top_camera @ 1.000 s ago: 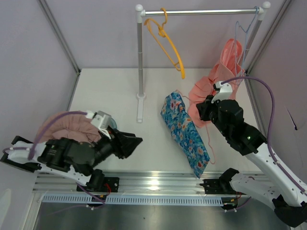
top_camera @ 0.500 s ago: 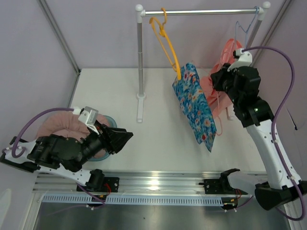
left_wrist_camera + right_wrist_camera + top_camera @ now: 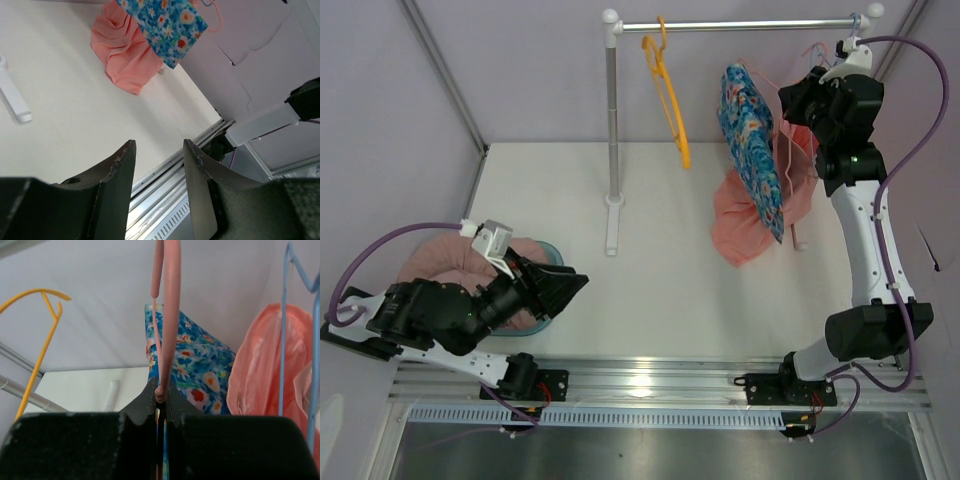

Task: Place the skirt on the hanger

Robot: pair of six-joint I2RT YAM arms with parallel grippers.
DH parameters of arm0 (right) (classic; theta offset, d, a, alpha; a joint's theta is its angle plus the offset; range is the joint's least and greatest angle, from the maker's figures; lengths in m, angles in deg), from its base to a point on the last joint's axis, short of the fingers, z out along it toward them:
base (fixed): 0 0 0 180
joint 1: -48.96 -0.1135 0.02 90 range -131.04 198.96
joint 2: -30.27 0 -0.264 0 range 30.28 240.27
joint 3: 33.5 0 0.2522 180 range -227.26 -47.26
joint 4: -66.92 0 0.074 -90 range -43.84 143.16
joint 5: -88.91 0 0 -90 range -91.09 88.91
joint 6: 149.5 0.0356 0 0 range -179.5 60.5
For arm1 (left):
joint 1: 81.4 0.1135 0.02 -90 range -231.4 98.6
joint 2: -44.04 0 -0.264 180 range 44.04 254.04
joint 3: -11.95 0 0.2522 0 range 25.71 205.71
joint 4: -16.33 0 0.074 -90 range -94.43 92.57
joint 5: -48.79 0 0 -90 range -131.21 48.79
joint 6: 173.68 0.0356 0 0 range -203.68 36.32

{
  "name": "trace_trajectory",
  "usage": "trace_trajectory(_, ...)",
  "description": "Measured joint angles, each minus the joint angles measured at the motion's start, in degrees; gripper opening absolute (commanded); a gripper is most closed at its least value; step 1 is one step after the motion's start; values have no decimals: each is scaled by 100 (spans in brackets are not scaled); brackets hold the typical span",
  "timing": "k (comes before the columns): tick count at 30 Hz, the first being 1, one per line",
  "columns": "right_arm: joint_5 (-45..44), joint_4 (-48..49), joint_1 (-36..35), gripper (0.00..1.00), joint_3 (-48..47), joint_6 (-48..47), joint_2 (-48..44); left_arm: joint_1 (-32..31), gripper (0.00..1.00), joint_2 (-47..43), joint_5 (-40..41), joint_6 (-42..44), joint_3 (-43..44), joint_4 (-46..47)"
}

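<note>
- At 8 o'clock, the left gripper is hovering half-open, gripping nothing.
- At 1 o'clock, the floral skirt is hanging below the rail.
- Beside it, the right gripper is pinching the pink hanger, jaws nearly closed.

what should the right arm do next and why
Probably raise the right claw to hook the pink hanger over the rail: it grips the hanger's neck, the floral skirt hangs from it, and the hook seems off the rail.
</note>
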Motion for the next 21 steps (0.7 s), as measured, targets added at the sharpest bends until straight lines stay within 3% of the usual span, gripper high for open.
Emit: trace_trajectory(21,-120,-120,37,0,-2914,-203,1818,0,48,7,-133,-20,2,-282)
